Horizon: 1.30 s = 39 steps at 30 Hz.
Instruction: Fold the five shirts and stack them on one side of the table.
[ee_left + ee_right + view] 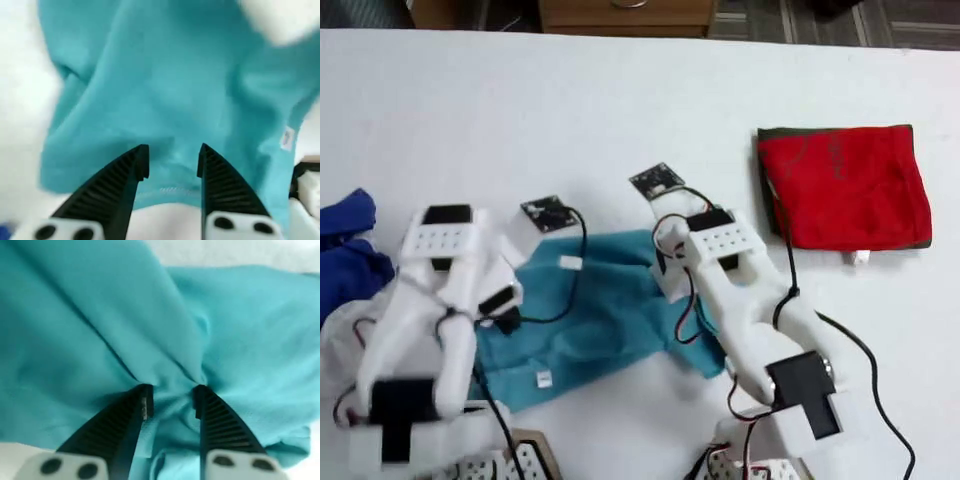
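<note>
Teal shirt (pixel 605 310) lies rumpled and unfolded on the white table (pixel 620 100), between the two arms. It is the piece being worked.

Left gripper (pixel 171 161) sits low over the teal shirt's stitched hem, jaws apart, nothing between them but the cloth lying flat beneath. Released, no grasp.

Right gripper (pixel 172 400) is pressed into the teal shirt nearer its other end. Its jaws are also apart, but a ridge of cloth is gathered up between the tips, with creases running out from that spot. I read this as open and set to pinch, not clenched.

Red shirt (pixel 845 185) lies folded square, well apart from the teal shirt on the right arm's side, with a dark edge showing under it — possibly a second garment, cannot tell. Blue shirt (pixel 345 245) is bunched well apart from the teal shirt on the left arm's side, at the table's edge.

Step in hand, as I judge it: taking hold of the teal shirt at two points to spread or fold it. Little of the task looks done, since only the red shirt is clearly folded.

Next move calls for both grippers to close on a single layer at matching points along the teal shirt, then lift evenly — an uneven pull would twist the cloth rather than flatten it.
</note>
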Each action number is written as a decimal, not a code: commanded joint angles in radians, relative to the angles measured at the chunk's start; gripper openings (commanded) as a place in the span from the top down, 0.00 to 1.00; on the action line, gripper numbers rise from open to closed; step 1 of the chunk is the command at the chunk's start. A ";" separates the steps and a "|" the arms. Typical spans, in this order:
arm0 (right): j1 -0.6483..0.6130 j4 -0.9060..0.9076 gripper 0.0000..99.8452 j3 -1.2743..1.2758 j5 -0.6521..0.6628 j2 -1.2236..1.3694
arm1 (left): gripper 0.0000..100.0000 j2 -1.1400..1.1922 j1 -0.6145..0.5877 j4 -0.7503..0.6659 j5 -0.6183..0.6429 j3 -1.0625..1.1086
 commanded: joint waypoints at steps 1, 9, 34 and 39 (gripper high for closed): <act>-0.004 -0.041 0.85 -0.025 -0.009 0.028 | 0.82 0.195 0.002 -0.032 0.051 -0.120; -0.002 -0.160 0.85 -0.121 -0.009 0.174 | 0.82 0.572 -0.006 0.069 0.103 -0.553; 0.134 0.269 0.85 -1.045 -0.008 0.690 | 0.82 1.178 0.034 0.446 0.264 -1.710; 0.134 0.305 0.85 -1.057 -0.008 0.661 | 0.82 1.039 0.034 0.446 0.265 -1.635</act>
